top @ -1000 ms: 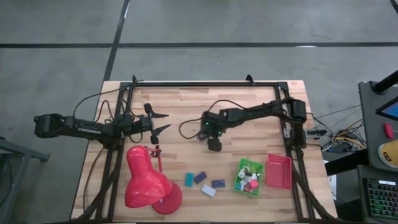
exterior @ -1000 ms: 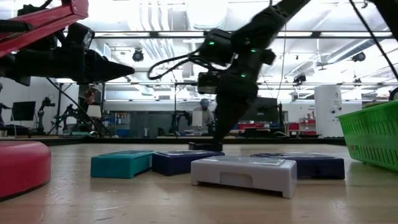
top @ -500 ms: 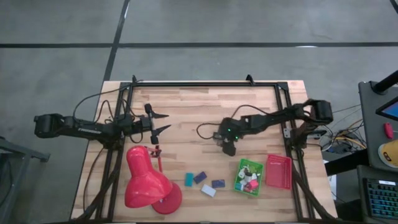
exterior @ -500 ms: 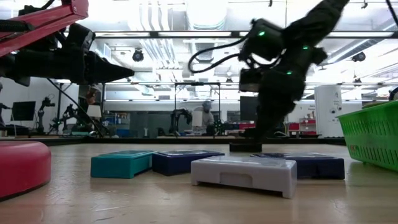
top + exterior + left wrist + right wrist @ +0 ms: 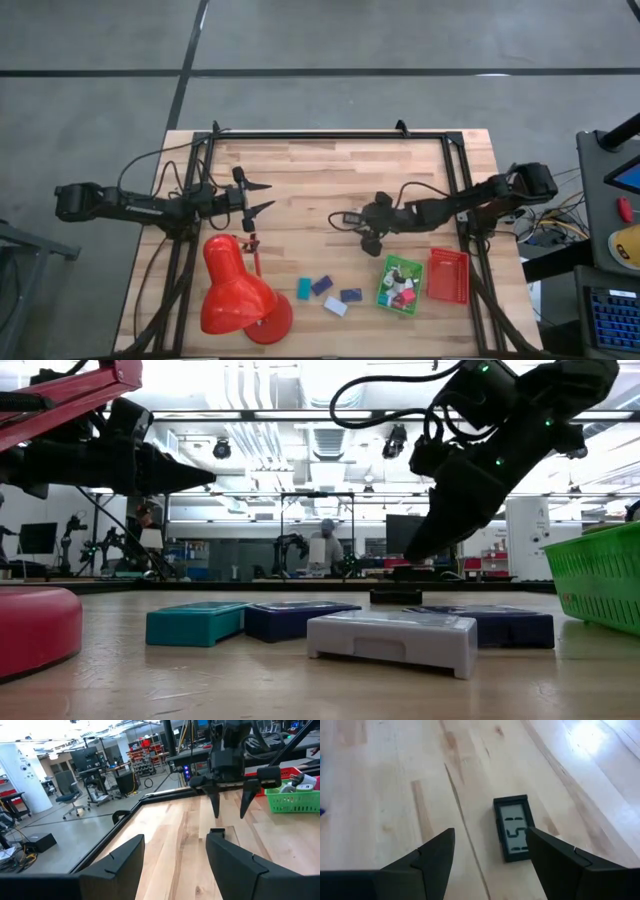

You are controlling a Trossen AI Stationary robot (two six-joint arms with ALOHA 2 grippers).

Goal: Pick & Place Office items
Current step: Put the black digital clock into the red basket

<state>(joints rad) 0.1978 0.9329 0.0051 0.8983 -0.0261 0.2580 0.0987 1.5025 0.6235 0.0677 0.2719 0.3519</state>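
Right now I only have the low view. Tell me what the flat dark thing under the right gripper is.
Observer: The right wrist view shows a small black rectangular device with a grey digit display, lying flat on the wooden table.
Operator: Report the right gripper's fingers.
Observer: In the left wrist view the right gripper is open, hanging above the device without touching it.
Operator: Give me the green basket's contents.
Observer: From above, the green mesh basket holds several small pieces, white and pink among them.
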